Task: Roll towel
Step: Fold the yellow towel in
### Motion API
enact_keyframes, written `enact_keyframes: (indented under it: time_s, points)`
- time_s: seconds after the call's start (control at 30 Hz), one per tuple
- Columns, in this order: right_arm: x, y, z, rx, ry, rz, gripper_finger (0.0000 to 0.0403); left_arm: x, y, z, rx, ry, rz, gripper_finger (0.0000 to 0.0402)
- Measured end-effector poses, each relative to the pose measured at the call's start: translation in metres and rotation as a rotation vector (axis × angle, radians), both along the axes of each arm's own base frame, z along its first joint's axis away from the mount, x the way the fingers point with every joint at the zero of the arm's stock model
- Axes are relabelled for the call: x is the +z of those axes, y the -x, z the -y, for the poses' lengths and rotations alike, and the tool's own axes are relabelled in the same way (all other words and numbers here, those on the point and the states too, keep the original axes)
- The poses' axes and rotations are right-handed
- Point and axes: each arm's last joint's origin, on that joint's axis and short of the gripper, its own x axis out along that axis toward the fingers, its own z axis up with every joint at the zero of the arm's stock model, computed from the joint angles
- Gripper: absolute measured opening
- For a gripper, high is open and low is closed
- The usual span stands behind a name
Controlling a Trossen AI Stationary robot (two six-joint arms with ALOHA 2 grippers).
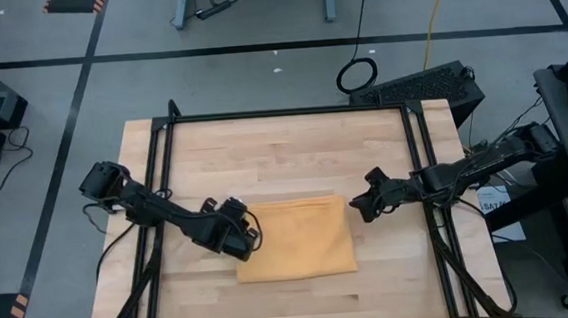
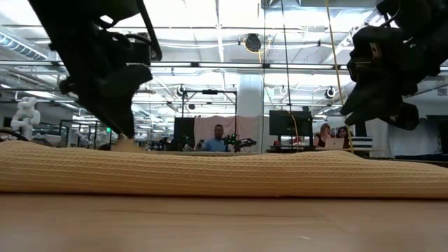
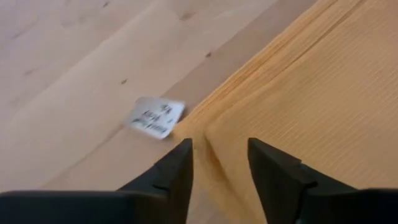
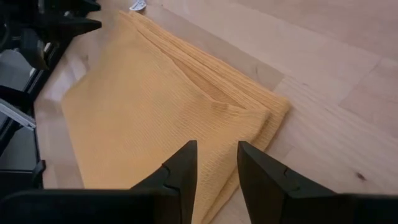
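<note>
Lying flat and folded, the towel sits low centre of the high view on the bench, white tag at its left corner. Left pincer hovers at the left edge, fingers apart, holding nothing; right pincer at the upper right corner, likewise apart and empty. Judgement: both should pinch matching corners of one short edge, lift little, then turn evenly so the roll stays tight and straight.
</note>
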Motion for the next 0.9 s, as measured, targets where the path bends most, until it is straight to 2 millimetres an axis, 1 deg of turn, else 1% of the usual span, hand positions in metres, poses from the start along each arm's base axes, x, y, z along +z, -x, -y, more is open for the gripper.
enact_keyframes:
  time_s: [0.1,0.2,0.23,0.3,0.37,0.43,0.57,0.7,0.77,0.9]
  points:
    - [0.001,0.001,0.000,0.000,-0.001,0.003,0.0105,0.017,0.005,-0.002,0.038,0.008,-0.132,0.0175]
    - [0.002,0.002,0.000,0.003,0.001,0.010,0.0105,0.041,0.009,-0.006,0.080,-0.020,-0.216,0.0173]
    - [0.003,0.002,0.000,0.006,0.002,0.012,0.0105,0.049,0.009,-0.006,0.079,-0.026,-0.202,0.0170]
    - [0.003,0.002,0.000,0.007,0.002,0.013,0.0105,0.061,0.010,-0.003,0.060,-0.013,-0.100,0.0159]
    - [0.003,0.001,0.000,0.021,0.005,0.013,0.0105,0.065,0.008,0.004,0.043,0.030,0.024,0.0144]
    - [0.004,0.001,-0.001,0.042,0.007,0.024,0.0105,0.058,0.009,0.012,0.062,0.080,0.124,0.0126]
    - [0.004,0.000,-0.001,0.039,-0.013,0.034,0.0105,0.031,0.013,0.028,0.161,0.218,0.309,0.0096]
    - [0.006,-0.001,-0.002,0.022,-0.070,0.052,0.0105,0.006,0.020,0.037,0.164,0.310,0.409,0.0078]
    - [0.008,-0.004,-0.002,0.008,-0.088,0.090,0.0105,-0.003,0.024,0.037,0.146,0.310,0.414,0.0069]
    - [0.010,-0.012,-0.003,0.014,-0.074,0.148,0.0105,-0.027,0.032,0.027,0.102,0.271,0.382,0.0052]
